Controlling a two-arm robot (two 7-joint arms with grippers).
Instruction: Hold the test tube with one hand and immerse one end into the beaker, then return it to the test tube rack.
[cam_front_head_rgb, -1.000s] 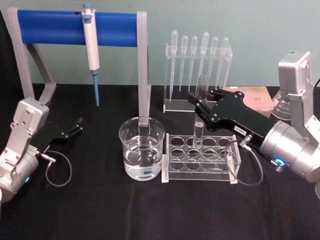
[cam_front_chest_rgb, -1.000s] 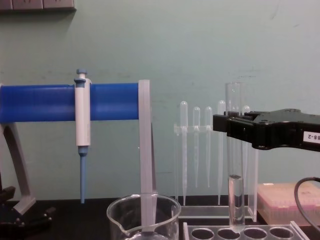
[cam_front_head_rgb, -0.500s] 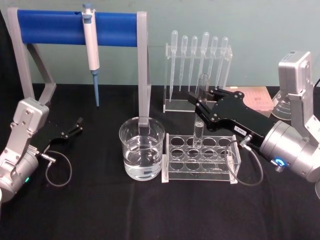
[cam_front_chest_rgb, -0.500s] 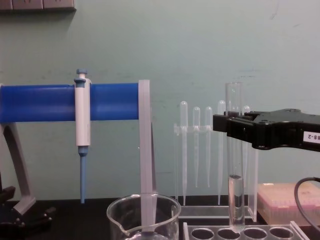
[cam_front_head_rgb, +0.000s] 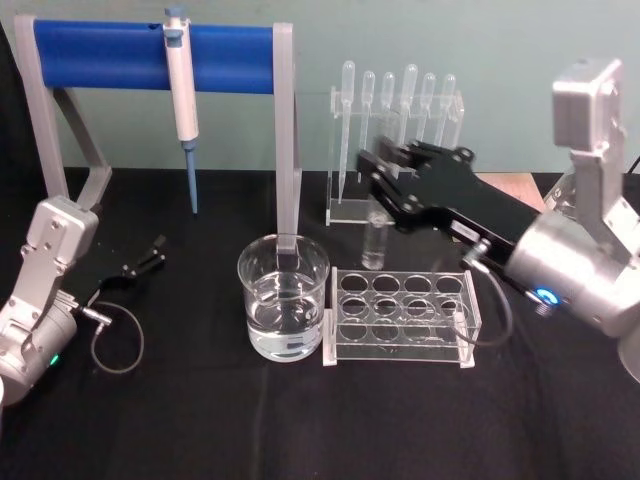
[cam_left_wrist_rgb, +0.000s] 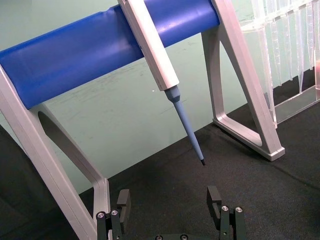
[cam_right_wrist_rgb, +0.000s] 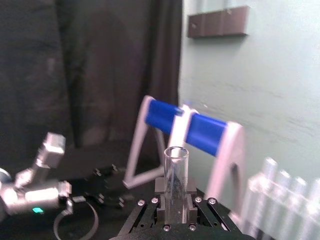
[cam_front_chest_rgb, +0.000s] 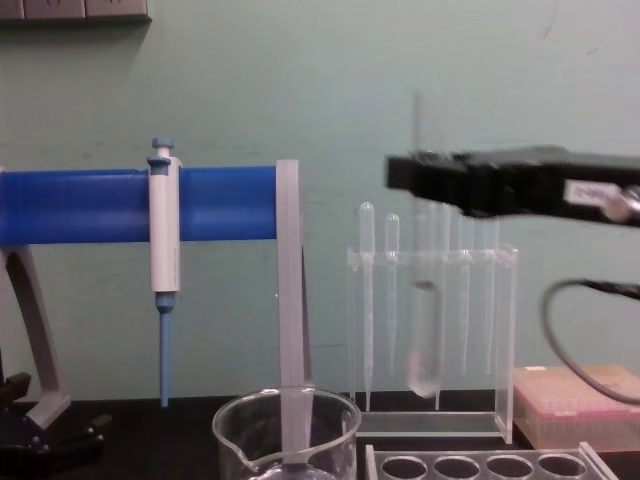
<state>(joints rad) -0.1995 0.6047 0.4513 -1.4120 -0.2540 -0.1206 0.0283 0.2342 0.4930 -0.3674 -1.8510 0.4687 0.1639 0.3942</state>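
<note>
The test tube (cam_front_head_rgb: 376, 243) is being pinched upright by the right tool (cam_front_head_rgb: 388, 178), clear above the rack (cam_front_head_rgb: 400, 337), near the beaker (cam_front_head_rgb: 284, 305); the left tool (cam_front_head_rgb: 146, 258) is being held spread at the bench (cam_front_head_rgb: 200, 420) left

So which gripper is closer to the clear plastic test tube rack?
Right. The right gripper, holding the clear glass test tube, hangs above the rack's rear left; the left gripper rests beyond the wide glass beaker, far left.

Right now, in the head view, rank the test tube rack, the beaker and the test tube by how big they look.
Largest: test tube rack.
Then: beaker, though taller.
Smallest: test tube, partly hidden by the right gripper.
</note>
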